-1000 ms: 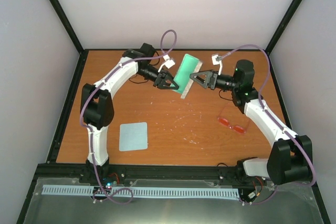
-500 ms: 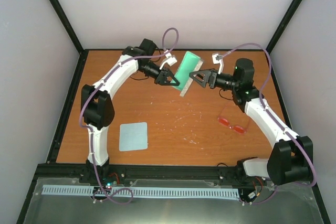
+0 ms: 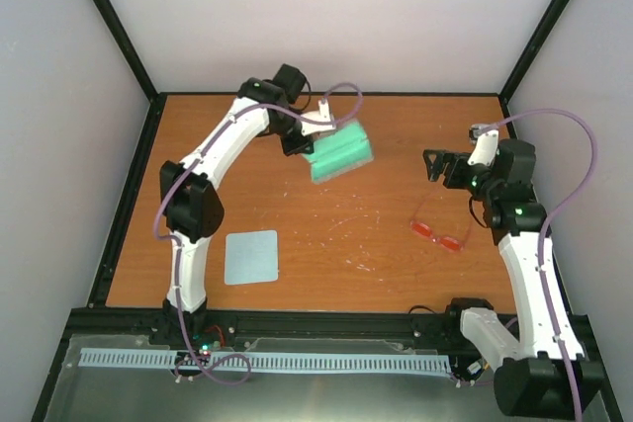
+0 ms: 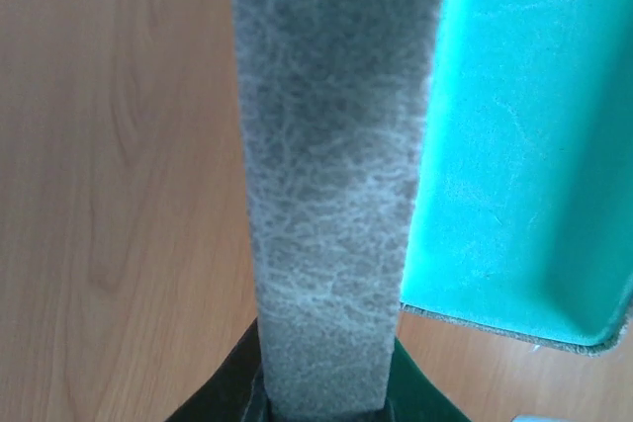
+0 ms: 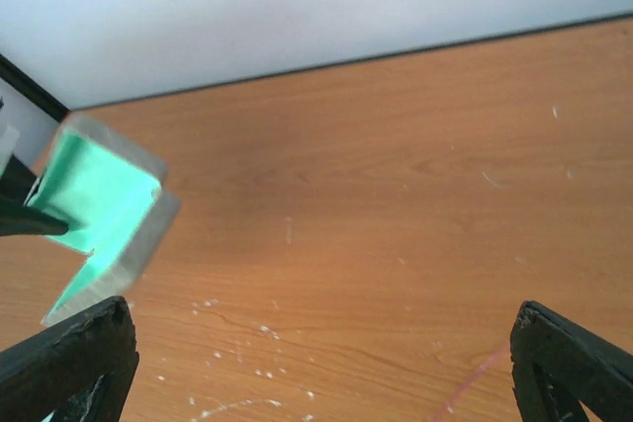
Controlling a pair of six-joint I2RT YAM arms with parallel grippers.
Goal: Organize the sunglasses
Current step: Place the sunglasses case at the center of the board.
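Sunglasses (image 3: 437, 234), thin-framed, red-orange lenses, at four o'clock on the wooden desk (image 3: 336, 229); pale walls (image 3: 326, 17). Left hand (image 3: 305, 144) clamps the case (image 3: 342, 153); right hand (image 3: 441, 163) wide.

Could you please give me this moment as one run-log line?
left fingers: shut on case | right fingers: open, empty | sunglasses: on table, untouched

1. Top external: set high above the near edge, facing down and forward. It takes in the whole bench (image 3: 326, 229) from a distance, up to the rear wall (image 3: 326, 17).
2. Left wrist: very close range, facing the bench. The case (image 4: 331, 145) fills most of the frame.
3. Right wrist: set low, facing across the bench toward the rear wall. The right end effector's fingers (image 5: 74, 363) sit in the lower corners.
4. Overlap: the case appears in all three views, as does the bench surface.
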